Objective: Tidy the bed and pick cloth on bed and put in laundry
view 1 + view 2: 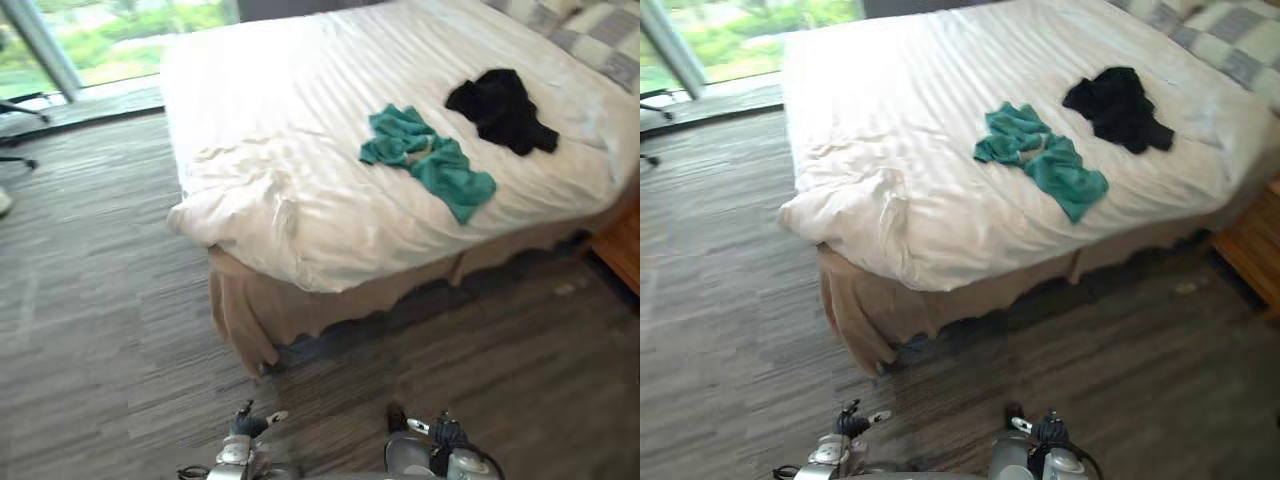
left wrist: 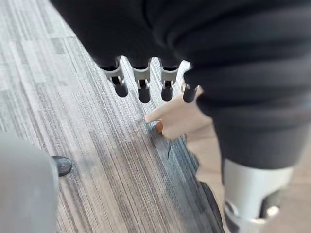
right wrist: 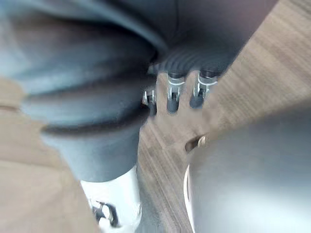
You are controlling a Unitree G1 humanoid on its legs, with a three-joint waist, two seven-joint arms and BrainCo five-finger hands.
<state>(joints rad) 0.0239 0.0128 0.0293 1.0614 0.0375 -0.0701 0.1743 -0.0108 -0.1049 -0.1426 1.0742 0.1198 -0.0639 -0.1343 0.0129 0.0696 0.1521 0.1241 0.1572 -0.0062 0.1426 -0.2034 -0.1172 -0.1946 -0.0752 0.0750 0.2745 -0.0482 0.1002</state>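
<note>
A teal cloth [image 1: 430, 160] is seen crumpled on the white duvet [image 1: 280, 130] of the bed [image 1: 262, 312], toward its near right side. A black cloth [image 1: 500, 105] is bunched just beyond it, farther right, close by but not touching. The duvet is rumpled at the near left corner. Checked pillows [image 1: 590, 30] are set at the far right. The left hand [image 2: 142, 82] and the right hand [image 3: 172, 94] are held low over the striped floor [image 1: 90, 330], on the near side of the bed. Their fingers are straight and relaxed, and nothing is held in either.
</note>
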